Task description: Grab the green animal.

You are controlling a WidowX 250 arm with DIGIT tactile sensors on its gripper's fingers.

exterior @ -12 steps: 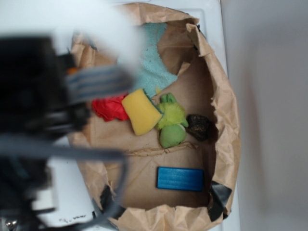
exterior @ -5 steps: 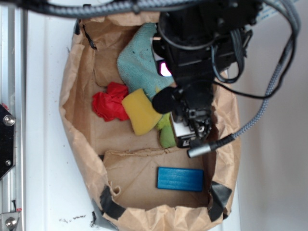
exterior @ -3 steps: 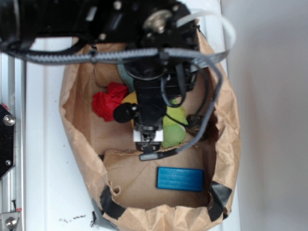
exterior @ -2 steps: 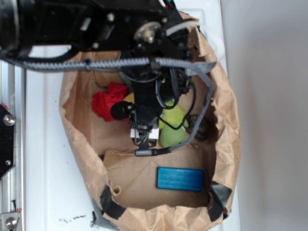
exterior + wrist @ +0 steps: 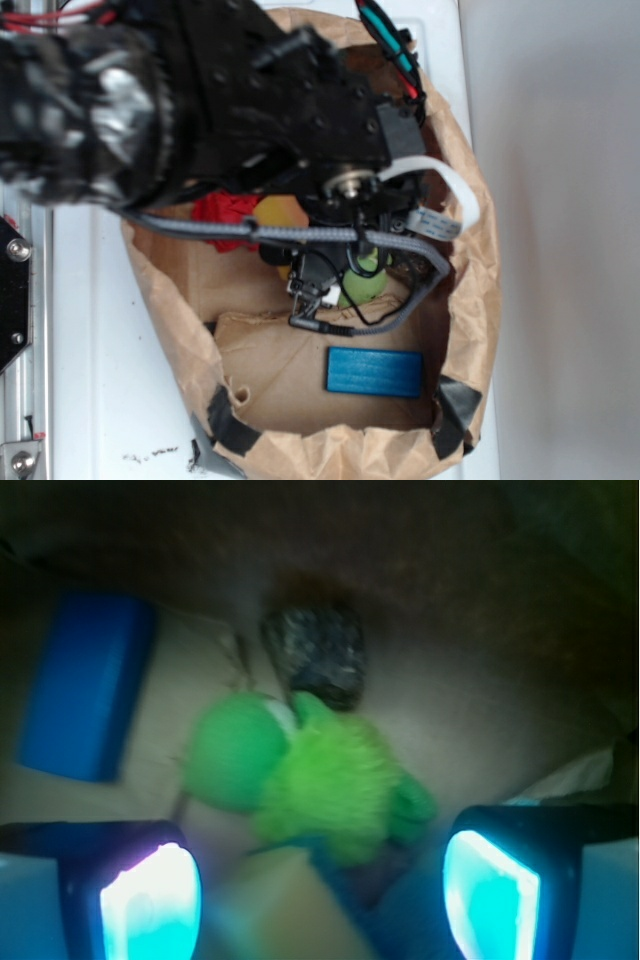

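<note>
1. My gripper (image 5: 320, 880) was spread wide, holding nothing, above the green animal (image 5: 310, 775).
2. The green animal lay in the paper bag (image 5: 470, 250), beside a dark lump (image 5: 315, 652).

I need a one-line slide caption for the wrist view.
Open gripper above the green animal, with a dark lump behind it and a blue block to the left.

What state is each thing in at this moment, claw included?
claw: open, fingers apart, holding nothing
green animal: lying loose on the bag floor, ungrasped, between the fingers' line
paper bag: open at top, rim rolled down
blue block: lying flat
dark lump: resting beside the animal
</note>
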